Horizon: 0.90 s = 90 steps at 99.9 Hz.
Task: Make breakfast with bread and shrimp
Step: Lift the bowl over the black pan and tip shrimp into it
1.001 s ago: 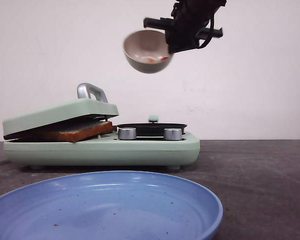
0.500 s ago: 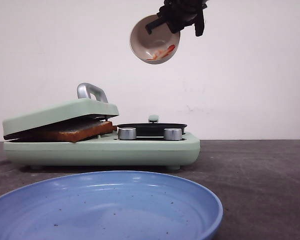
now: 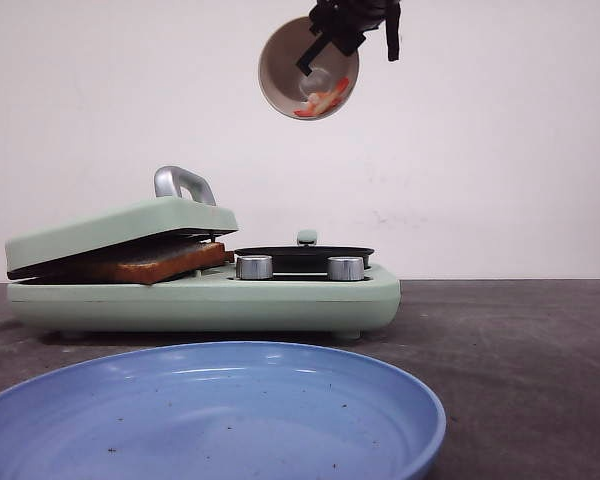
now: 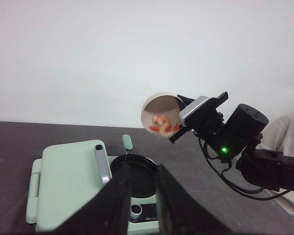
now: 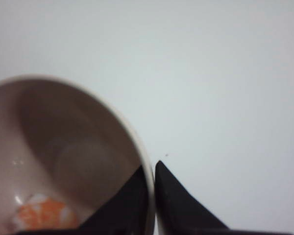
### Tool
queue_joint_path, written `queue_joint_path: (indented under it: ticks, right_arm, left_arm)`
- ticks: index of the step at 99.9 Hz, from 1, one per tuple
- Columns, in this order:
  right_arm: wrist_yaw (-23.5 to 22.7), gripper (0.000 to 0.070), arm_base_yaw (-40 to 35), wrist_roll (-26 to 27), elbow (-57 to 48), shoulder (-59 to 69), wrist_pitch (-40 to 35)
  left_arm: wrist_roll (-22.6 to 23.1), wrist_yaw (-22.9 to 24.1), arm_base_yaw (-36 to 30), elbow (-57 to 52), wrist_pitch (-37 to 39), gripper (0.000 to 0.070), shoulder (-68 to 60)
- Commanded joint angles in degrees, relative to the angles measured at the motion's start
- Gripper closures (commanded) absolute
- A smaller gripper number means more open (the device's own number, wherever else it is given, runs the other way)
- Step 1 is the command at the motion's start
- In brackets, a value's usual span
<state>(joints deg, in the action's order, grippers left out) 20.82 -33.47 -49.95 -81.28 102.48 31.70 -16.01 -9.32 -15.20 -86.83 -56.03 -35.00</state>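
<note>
High above the black frying pan [image 3: 302,254], right gripper [image 3: 325,45] pinches the tilted bowl's [image 3: 285,72] rim, shrimp [image 3: 323,101] inside; left gripper [image 4: 141,196] nearly closed, empty.

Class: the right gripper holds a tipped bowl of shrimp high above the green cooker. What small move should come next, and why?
Probably tip the bowl a little further. The right gripper pinches its rim, the mouth already faces sideways, yet the shrimp still lie inside at the low edge. The black pan sits almost straight below, open, ready to catch them.
</note>
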Motion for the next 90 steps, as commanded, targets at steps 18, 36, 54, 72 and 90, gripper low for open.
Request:
queue_joint_path:
  ticks: [18,36,54,72,90]
  right_arm:
    - [-1.3,0.07,-0.8,-7.8,-1.1,0.9,2.7]
    - [-1.3,0.07,-0.8,-10.9,-1.1,0.9,4.4]
    - [-1.3,0.07,-0.9,-14.2,-1.1,0.9,5.8]
    - [-1.3,0.07,-0.9,-16.8,-1.1,0.9,6.2]
    - [-1.4,0.07,-1.1,-19.5,-1.1,0.9,9.1]
  left_arm:
    - [-0.1,-0.4,-0.2,-0.9,-0.1,0.07,-0.1]
    - [-0.1,-1.0,-0.2,-0.9,-1.1,0.07,-0.1]
    - [-0.1,-1.1,-0.2,-0.9,-1.2,0.07,-0.1]
    - [-0.1,-1.1,-0.2,-0.9,-1.2,0.07,-0.1]
    - [-0.1,-1.5,-0.2,-0.9,-1.3,0.07,-0.1]
